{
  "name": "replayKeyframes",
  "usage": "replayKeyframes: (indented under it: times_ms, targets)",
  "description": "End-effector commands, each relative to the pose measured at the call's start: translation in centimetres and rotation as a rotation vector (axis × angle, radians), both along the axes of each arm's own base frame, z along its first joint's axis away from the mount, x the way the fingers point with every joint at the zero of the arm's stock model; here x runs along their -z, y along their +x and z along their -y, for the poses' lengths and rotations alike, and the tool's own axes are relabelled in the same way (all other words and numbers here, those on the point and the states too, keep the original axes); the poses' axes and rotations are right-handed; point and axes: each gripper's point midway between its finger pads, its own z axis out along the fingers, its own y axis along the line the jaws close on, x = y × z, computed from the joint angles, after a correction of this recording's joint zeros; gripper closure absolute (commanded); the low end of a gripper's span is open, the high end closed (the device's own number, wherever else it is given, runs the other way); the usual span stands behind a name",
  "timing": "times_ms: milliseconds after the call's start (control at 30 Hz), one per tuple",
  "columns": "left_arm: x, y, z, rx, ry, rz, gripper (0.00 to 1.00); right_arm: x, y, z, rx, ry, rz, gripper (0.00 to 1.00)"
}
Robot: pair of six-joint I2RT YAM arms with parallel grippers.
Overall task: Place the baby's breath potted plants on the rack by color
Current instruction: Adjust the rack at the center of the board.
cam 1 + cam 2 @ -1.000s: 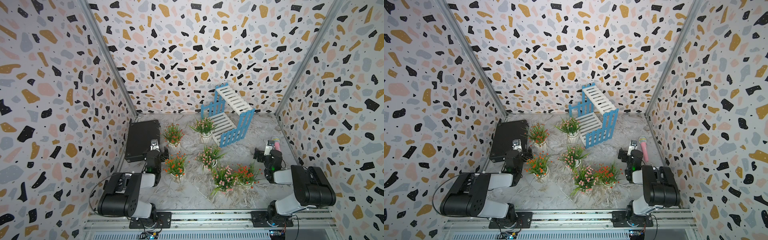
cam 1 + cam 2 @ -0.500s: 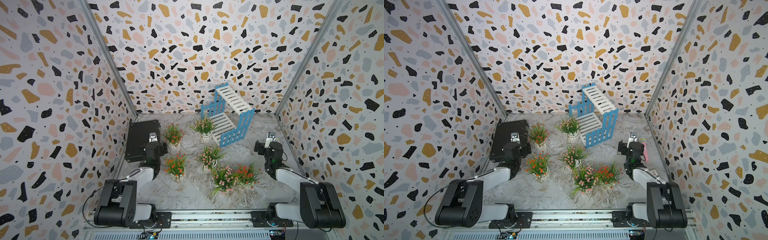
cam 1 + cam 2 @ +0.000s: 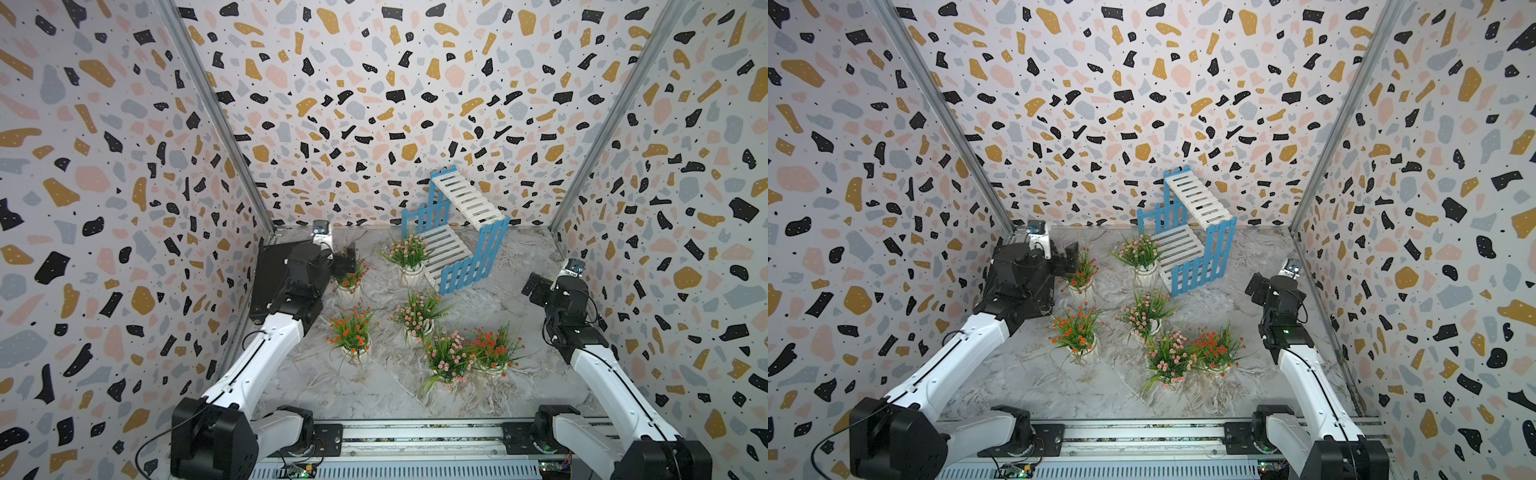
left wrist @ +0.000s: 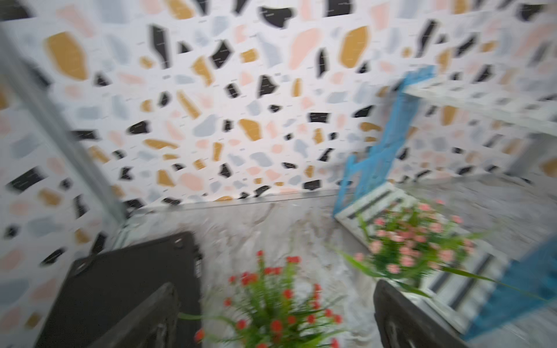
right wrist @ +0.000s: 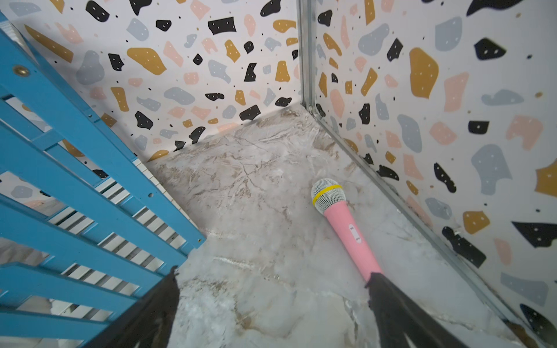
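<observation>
Several baby's breath potted plants stand on the marble floor. Three are red: back left [image 3: 351, 276], front left [image 3: 352, 332] and front right [image 3: 494, 347]. Three are pink: one by the rack [image 3: 409, 253], one in the middle [image 3: 417, 311], one in front [image 3: 449, 359]. The rack [image 3: 455, 232] stands at the back, both white shelves bare. My left gripper [image 3: 345, 259] hovers open just above the back-left red plant [image 4: 271, 313], which shows blurred between its fingers. My right gripper [image 3: 536, 286] is open over bare floor right of the rack [image 5: 75, 180], holding nothing.
A black flat case [image 4: 120, 286] lies along the left wall under my left arm. A pink toy microphone [image 5: 346, 223] lies by the right wall near my right gripper [image 5: 274, 274]. Patterned walls close in three sides.
Both arms have risen and stretched toward the back. The left gripper moved over the back-left red plant; the right gripper moved back along the right wall. Both stayed open.
</observation>
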Motion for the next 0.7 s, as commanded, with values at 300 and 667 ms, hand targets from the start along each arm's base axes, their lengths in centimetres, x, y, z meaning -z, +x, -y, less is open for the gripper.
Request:
replayKeyframes:
  times_ms: [300,667]
  targets:
    - [4.1,-3.7,21.1,0.727,0.268,-0.143,0.07,-1.9,-1.5,-2.6,-0.106,0.145,-0.022,0.00]
    - [7.2,-1.4,27.2,0.796,0.333,-0.144,0.13,-1.8,-3.4,-3.3,-0.149,0.165,0.015,0.01]
